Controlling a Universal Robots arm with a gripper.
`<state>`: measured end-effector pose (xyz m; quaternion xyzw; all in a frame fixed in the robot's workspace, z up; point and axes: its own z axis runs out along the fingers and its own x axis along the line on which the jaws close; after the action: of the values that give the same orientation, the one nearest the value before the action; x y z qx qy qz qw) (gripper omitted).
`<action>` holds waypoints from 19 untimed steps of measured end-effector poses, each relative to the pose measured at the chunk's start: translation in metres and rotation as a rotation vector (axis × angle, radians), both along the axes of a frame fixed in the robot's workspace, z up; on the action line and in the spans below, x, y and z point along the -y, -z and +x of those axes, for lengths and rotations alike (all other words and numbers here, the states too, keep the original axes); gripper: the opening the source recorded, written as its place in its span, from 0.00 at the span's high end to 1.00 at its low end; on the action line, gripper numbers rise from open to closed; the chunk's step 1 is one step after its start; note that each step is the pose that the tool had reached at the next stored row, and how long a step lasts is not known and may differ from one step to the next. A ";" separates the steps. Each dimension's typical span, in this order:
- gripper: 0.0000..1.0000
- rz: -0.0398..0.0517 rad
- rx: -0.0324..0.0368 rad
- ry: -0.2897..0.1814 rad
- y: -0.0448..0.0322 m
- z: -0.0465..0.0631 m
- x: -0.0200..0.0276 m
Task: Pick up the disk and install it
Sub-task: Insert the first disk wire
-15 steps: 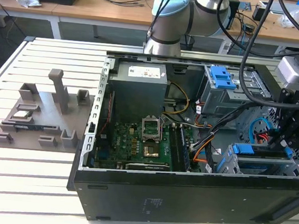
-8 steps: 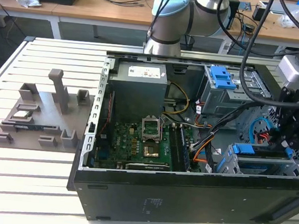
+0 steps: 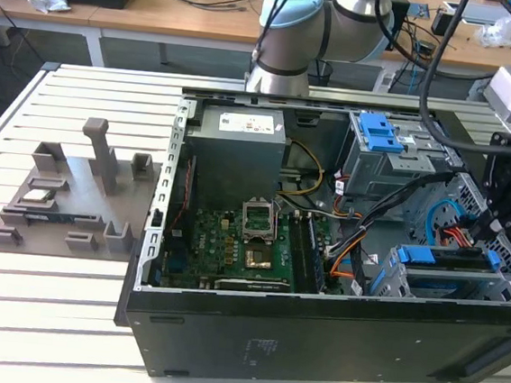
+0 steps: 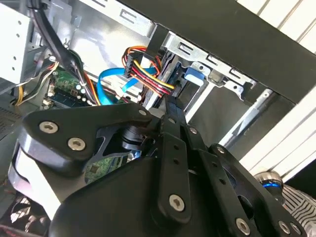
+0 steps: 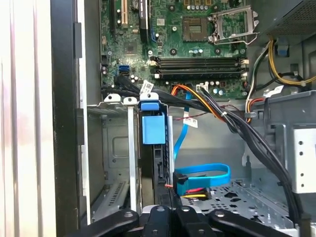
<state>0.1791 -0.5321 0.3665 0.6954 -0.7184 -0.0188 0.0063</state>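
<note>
Already in the case (image 3: pixel 313 342), the disk (image 3: pixel 442 280) sat in the drive cage at about 4 o'clock of the exterior view, standing on its edge, with its blue bracket (image 3: pixel 444 258) along the upper edge. Gripper (image 3: pixel 495 219) hung just beside it, at roughly 1 o'clock from the disk, down inside the case by the red and blue cables (image 3: pixel 455 231). Whether the gripper was wide, narrow or clamped on the disk: narrow, its jaws shut with no disk between them. First wrist view showed the disk edge-on in the cage, blue tab (image 5: pixel 153 128) at its far end and near end running right up to the gripper body, contact unclear. Blue flat cable (image 5: pixel 202 174) looped just beside the disk. Motherboard (image 3: pixel 232 244) lay at 9 o'clock from the disk, well apart.
</note>
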 end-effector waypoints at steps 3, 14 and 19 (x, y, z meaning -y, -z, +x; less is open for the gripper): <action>0.89 0.0001 0.0000 0.000 -0.0101 0.000 -0.0006; 0.89 0.0001 0.0000 0.000 -0.0339 0.000 -0.0010; 0.89 0.0001 -0.0001 0.000 -0.0340 0.000 -0.0010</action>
<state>0.1791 -0.5311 0.4004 0.6954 -0.7184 -0.0189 0.0063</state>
